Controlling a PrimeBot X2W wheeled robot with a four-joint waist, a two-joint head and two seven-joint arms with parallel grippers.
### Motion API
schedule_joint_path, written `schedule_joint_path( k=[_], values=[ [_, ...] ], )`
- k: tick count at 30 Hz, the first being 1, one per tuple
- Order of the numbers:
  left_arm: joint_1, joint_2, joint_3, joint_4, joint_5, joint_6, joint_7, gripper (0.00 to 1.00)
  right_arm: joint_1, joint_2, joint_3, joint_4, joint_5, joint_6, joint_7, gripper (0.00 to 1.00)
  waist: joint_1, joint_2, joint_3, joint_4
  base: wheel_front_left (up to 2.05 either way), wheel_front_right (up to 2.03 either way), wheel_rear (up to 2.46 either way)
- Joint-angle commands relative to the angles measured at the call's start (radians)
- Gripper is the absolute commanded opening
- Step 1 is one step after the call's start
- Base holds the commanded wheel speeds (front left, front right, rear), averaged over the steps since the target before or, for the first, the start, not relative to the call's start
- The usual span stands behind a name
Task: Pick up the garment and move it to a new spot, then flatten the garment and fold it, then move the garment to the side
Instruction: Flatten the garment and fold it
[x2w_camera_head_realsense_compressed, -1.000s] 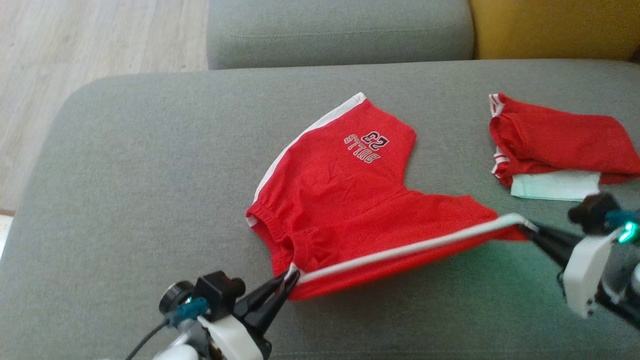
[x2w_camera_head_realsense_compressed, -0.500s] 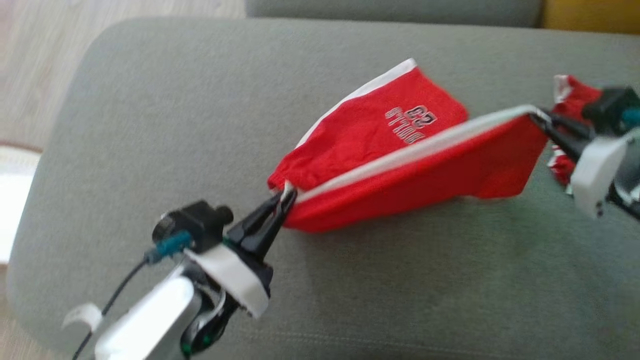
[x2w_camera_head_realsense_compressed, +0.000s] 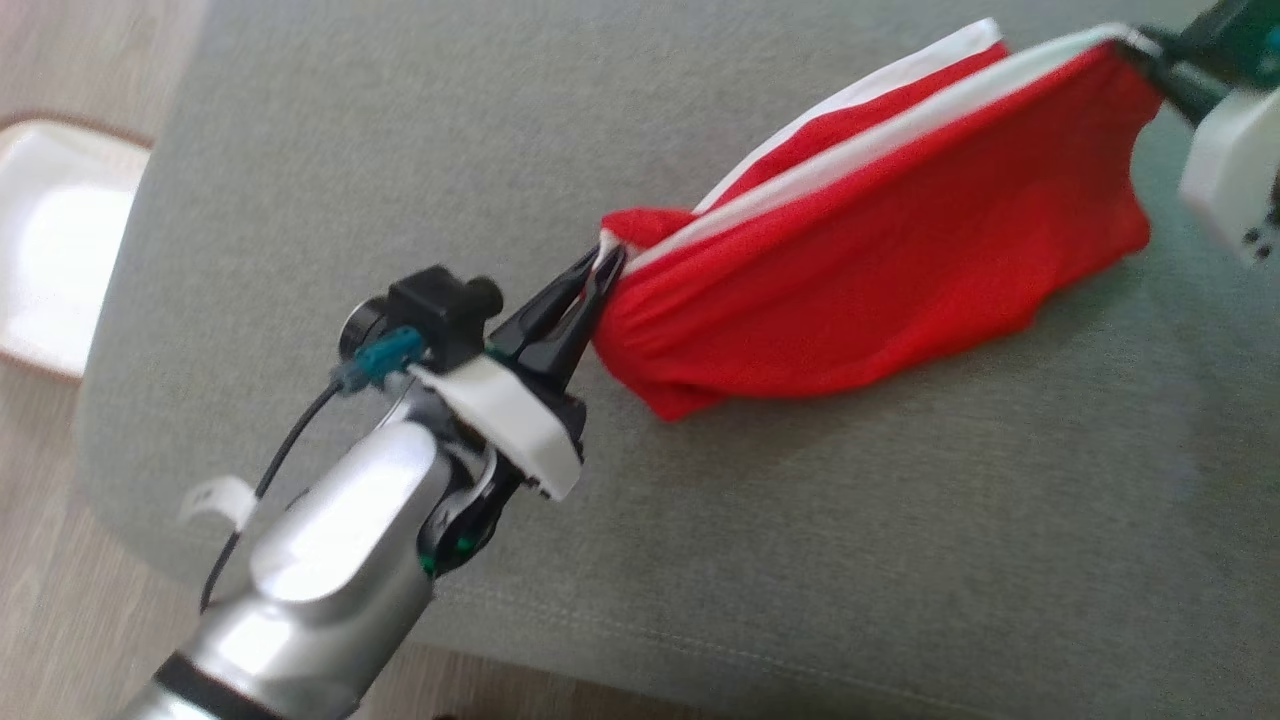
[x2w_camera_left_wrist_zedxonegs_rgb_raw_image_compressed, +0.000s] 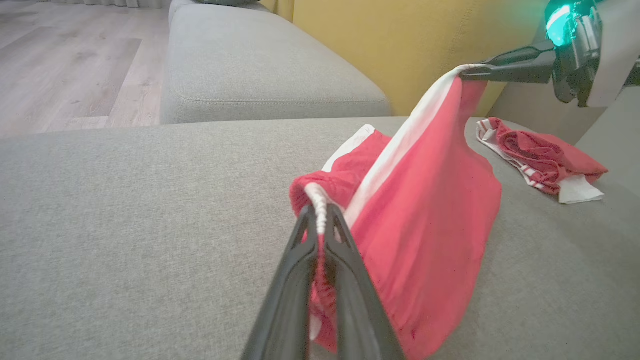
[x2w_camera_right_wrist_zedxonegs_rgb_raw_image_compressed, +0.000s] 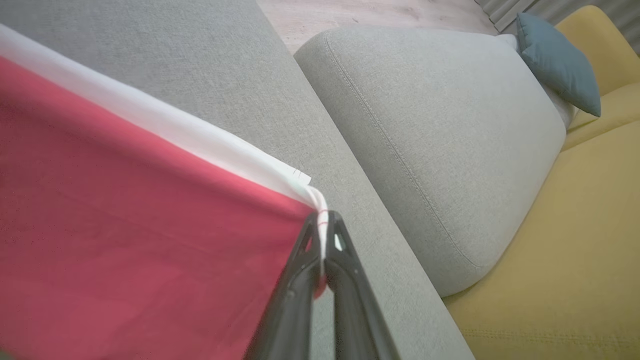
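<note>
Grey woven upholstery of a sofa seat cushion (x2w_camera_head_realsense_compressed: 300, 150) spreads under the whole scene, with pale wood flooring (x2w_camera_left_wrist_zedxonegs_rgb_raw_image_compressed: 60, 60) beyond its far edge and a yellow sofa back (x2w_camera_right_wrist_zedxonegs_rgb_raw_image_compressed: 575, 250) rising behind it. Above this cushion, red shorts (x2w_camera_head_realsense_compressed: 880, 260) with white side stripes hang stretched between the two grippers. One white stripe runs taut along the top edge, and the red fabric below it sags in a loose pouch whose lowest fold appears to brush the cushion. The left gripper (x2w_camera_head_realsense_compressed: 605, 265) hovers low over the cushion around the middle of its depth, its two dark fingers pinched tight on the gathered, white-edged end of the shorts. The right gripper (x2w_camera_head_realsense_compressed: 1140, 45) sits higher above the cushion and further back, its fingers likewise clamped together on the opposite corner, where the white stripe ends. A second red garment (x2w_camera_left_wrist_zedxonegs_rgb_raw_image_compressed: 540, 155) with white trim lies crumpled on the same cushion, well apart from the shorts on the right gripper's side, with a pale cloth poking out beneath it. A second grey cushion (x2w_camera_left_wrist_zedxonegs_rgb_raw_image_compressed: 250, 65) adjoins the seat cushion's far side, and a blue pillow (x2w_camera_right_wrist_zedxonegs_rgb_raw_image_compressed: 560, 60) rests at that block's far end. On the floor beside the seat cushion's left corner sits a white object (x2w_camera_head_realsense_compressed: 50, 240) with a brown rim, too blurred to identify.
</note>
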Motion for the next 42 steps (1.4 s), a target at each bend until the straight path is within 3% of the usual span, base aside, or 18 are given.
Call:
schedule_joint_path(
  k=[1, 10, 11, 12, 13, 14, 15, 23, 34, 39, 42],
  values=[
    [-0.055, 0.007, 0.032, 0.004, 0.008, -0.006, -0.015, 0.00, -0.025, -0.010, 0.003, 0.011, -0.001, -0.001, 0.001, 0.00, 0.0000, 0.0000, 0.040, 0.037, 0.00, 0.00, 0.00],
    [-0.113, -0.065, 0.030, 0.111, 0.016, -0.029, -0.036, 0.00, -0.070, 0.013, 0.019, 0.072, -0.034, -0.001, 0.026, 0.00, 0.0000, 0.0000, 0.090, 0.075, 0.00, 0.00, 0.00],
    [-0.118, -0.073, 0.031, 0.122, 0.017, -0.031, -0.038, 0.00, -0.072, 0.015, 0.019, 0.078, -0.042, -0.001, 0.026, 0.38, 0.0000, 0.0000, 0.095, 0.077, 0.00, 0.00, 0.00],
    [-0.123, -0.080, 0.031, 0.133, 0.019, -0.033, -0.039, 0.09, -0.077, 0.017, 0.019, 0.091, -0.046, -0.001, 0.026, 1.00, 0.0000, 0.0000, 0.099, 0.079, 0.00, 0.00, 0.00],
    [-0.128, -0.085, 0.032, 0.144, 0.022, -0.035, -0.040, 0.38, -0.081, 0.021, 0.019, 0.108, -0.047, -0.001, 0.028, 1.00, 0.0000, 0.0000, 0.103, 0.079, 0.00, 0.00, 0.00],
    [-0.133, -0.089, 0.033, 0.154, 0.026, -0.036, -0.041, 0.84, -0.083, 0.026, 0.019, 0.120, -0.055, -0.001, 0.028, 1.00, 0.0000, 0.0000, 0.105, 0.079, 0.00, 0.00, 0.00],
    [-0.136, -0.092, 0.036, 0.163, 0.028, -0.036, -0.042, 1.00, -0.087, 0.031, 0.019, 0.133, -0.058, -0.001, 0.024, 1.00, 0.0000, 0.0000, 0.108, 0.078, 0.00, 0.00, 0.00],
    [-0.140, -0.090, 0.085, 0.201, 0.058, -0.033, -0.044, 1.00, -0.115, 0.100, 0.011, 0.306, -0.010, -0.001, -0.090, 1.00, 0.0000, 0.0000, 0.089, 0.035, 0.00, 0.00, 0.00],
    [-0.075, -0.050, 0.207, 0.154, 0.095, -0.004, -0.045, 1.00, -0.024, 0.242, -0.206, 0.522, 0.104, -0.001, -0.383, 1.00, 0.0000, 0.0000, -0.020, -0.068, 0.00, 0.00, 0.00],
    [-0.013, -0.043, 0.298, 0.096, 0.090, 0.021, -0.045, 1.00, 0.067, 0.312, -0.318, 0.519, 0.126, -0.001, -0.442, 1.00, 0.0000, 0.0000, -0.086, -0.122, 0.00, 0.00, 0.00],
    [0.036, -0.048, 0.371, 0.041, 0.089, 0.041, -0.045, 1.00, 0.131, 0.335, -0.443, 0.444, 0.111, -0.001, -0.445, 1.00, 0.0000, 0.0000, -0.117, -0.152, 0.00, 0.00, 0.00]
  ],
)
